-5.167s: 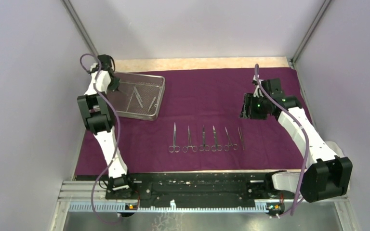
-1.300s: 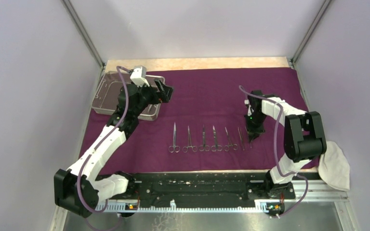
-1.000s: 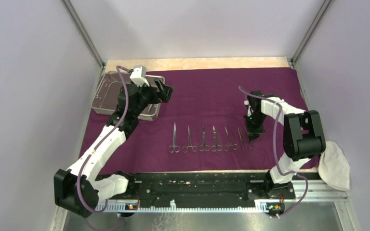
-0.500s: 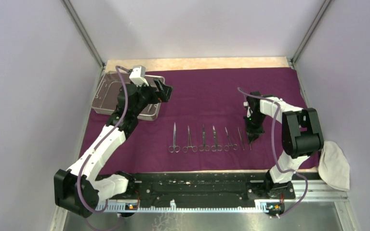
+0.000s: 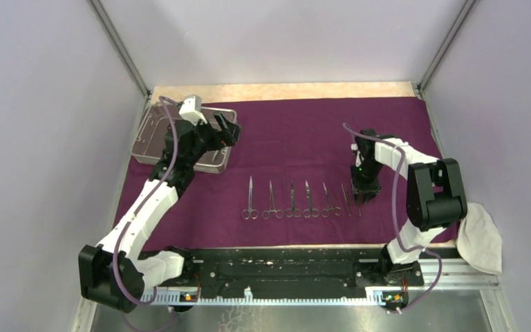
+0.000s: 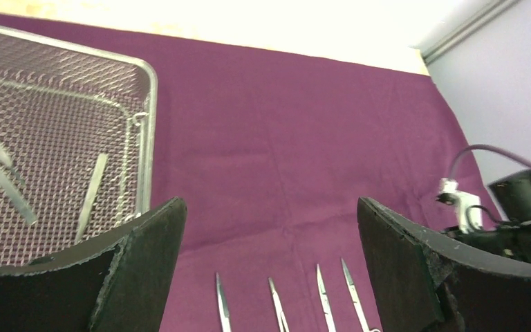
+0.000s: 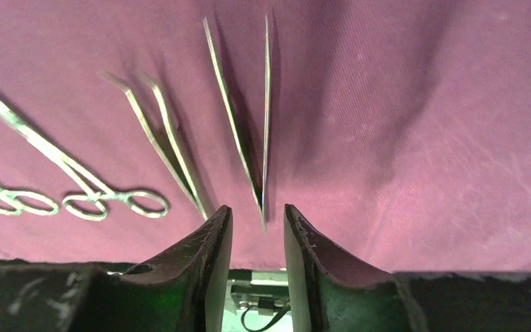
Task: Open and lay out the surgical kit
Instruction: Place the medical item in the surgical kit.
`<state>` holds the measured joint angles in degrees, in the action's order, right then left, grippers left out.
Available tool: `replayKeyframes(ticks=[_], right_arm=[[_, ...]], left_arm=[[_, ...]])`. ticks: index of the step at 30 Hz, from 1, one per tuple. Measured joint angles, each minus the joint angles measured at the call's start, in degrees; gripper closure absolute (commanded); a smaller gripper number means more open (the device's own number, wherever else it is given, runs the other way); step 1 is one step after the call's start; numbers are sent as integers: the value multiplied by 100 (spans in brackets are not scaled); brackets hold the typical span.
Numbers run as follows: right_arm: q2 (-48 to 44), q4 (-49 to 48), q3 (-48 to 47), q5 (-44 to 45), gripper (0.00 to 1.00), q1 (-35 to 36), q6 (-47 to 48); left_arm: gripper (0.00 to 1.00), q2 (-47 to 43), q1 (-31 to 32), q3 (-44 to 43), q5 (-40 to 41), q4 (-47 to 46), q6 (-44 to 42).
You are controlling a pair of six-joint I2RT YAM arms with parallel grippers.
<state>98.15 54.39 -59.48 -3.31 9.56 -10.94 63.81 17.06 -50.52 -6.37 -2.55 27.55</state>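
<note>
We see the purple cloth spread flat over nearly the whole table, its far edge just short of the bare wooden strip. On it, toward the near edge, lies a row of steel tools, side by side and apart from one another. The tweezers close the row on the right. Their joined end sits in the narrow gap of the right gripper, whose fingers stand a little apart and do not pinch them. The wire tray rests on the cloth's far left corner, with a few flat steel pieces inside. The left gripper hangs over the cloth just beside the tray's right rim, fingers spread wide and holding nothing. Between the two arms we find a broad stretch of bare cloth – more lies right of the tweezers. A white cloth is bunched off the near right corner. Pale lilac walls close in the sides and back.
</note>
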Motion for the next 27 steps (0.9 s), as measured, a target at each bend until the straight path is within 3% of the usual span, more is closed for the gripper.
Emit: replayKeyframes(ticks=[5,8,10,19,27], right_arm=[[-793,258,-258,-101,59,7,-105],[-1593,136,-363,-186,43,13,-151],[-2166,-122,-317,-243,40,15,-258],[-3309,-1475,326,-1091,38,17,-848],[-3504,-1574,358,-1493,39,17,-807]], left_arm=[[1,0,-295,-66,122,608,197],[1,72,-466,-337,271,1239,304],[1,258,-577,-678,372,1735,308],[5,2203,-1078,-2610,787,4072,-304],[18,3860,-1714,-3880,905,4813,-1060]])
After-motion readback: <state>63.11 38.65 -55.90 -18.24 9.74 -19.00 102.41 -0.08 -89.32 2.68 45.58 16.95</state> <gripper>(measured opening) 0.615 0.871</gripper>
